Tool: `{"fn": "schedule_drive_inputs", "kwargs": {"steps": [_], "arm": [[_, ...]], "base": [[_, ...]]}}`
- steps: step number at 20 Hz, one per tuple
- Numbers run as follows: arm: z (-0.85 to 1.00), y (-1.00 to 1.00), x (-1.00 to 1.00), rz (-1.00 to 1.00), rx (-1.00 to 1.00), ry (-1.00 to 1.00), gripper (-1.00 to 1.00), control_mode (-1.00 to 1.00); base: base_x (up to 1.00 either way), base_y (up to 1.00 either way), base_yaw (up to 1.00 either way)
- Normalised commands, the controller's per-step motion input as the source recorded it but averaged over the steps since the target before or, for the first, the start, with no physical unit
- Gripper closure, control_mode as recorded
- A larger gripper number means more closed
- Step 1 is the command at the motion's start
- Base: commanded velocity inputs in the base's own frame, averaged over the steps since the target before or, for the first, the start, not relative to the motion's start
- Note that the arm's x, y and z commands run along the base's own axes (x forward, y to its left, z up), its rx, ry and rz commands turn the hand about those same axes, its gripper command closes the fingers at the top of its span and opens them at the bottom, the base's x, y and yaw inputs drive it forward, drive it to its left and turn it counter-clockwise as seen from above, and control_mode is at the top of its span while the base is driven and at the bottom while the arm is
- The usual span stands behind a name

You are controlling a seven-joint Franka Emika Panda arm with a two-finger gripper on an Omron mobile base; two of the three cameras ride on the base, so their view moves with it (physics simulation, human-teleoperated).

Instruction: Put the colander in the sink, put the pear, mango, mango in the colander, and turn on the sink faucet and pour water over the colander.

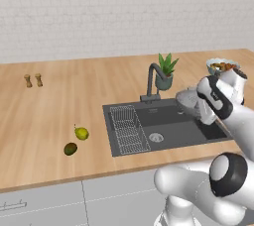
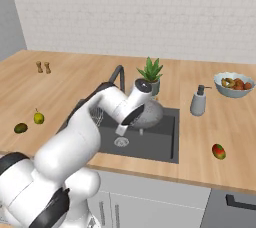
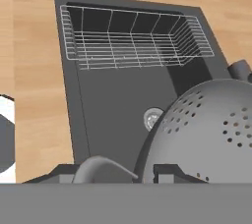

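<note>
My gripper [image 3: 133,173] pinches the round perforated light-grey metal colander [image 3: 206,134] by its handle, tilted above the dark grey rectangular sink [image 3: 113,105].

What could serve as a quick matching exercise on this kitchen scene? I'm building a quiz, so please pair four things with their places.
Things:
1. colander
2. pear
3. red-green mango
4. plant

Places:
A. on the counter right of the sink
B. behind the basin, beside the sink faucet
C. held in the gripper over the basin
D. on the counter left of the sink

Pairs: 1-C, 2-D, 3-A, 4-B
</note>
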Motion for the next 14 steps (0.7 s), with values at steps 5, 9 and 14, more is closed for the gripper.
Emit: {"fn": "schedule_drive_inputs", "kwargs": {"steps": [5,9,14], "arm": [[-0.17,0.51,0.10,0.27,0.00,0.04,1.00,-1.00],[-0.37,0.31,0.00,0.22,0.02,0.02,1.00,-1.00],[-0.51,0.34,0.00,0.09,0.00,0.04,1.00,-1.00]], "base": [[0.00,0.00,0.00],[0.00,0.00,0.00],[0.00,0.00,0.00]]}}
